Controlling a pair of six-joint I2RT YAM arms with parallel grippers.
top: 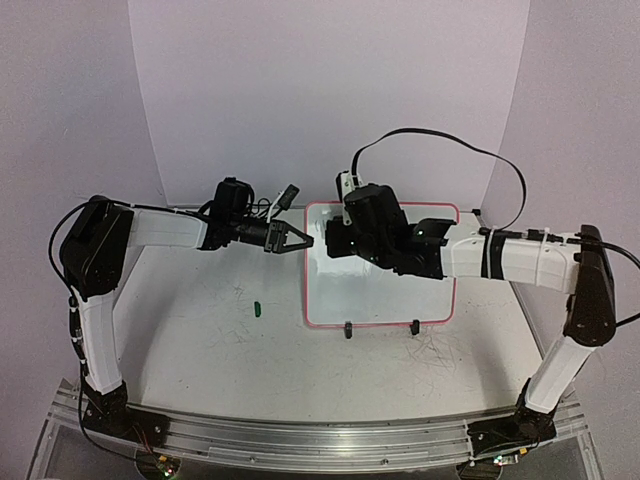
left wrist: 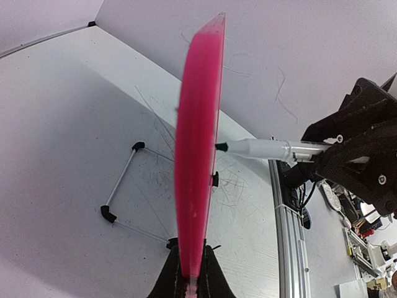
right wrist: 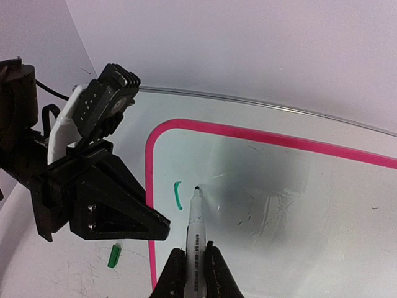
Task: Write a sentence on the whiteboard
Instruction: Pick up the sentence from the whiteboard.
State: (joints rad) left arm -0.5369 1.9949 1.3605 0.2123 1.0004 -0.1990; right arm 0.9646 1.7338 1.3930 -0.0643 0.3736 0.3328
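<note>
Writing barely begun: right gripper (right wrist: 192, 276) clamped on marker (right wrist: 196, 226), tip at whiteboard (right wrist: 298, 186) just ahead, beside first green stroke (right wrist: 177, 195). Left gripper (left wrist: 191, 279) pinches board's left edge. Next: light steady pressure, letters running rightward

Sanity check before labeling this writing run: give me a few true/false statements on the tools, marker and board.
1. The left tool is shut on the pink frame of the whiteboard. True.
2. The right tool holds a marker pointed at the board. True.
3. A full sentence is written on the board. False: only one short green stroke shows.
4. The marker's tip is capped. False: the tip is bare, and a green cap lies on the table, left of the board.
</note>
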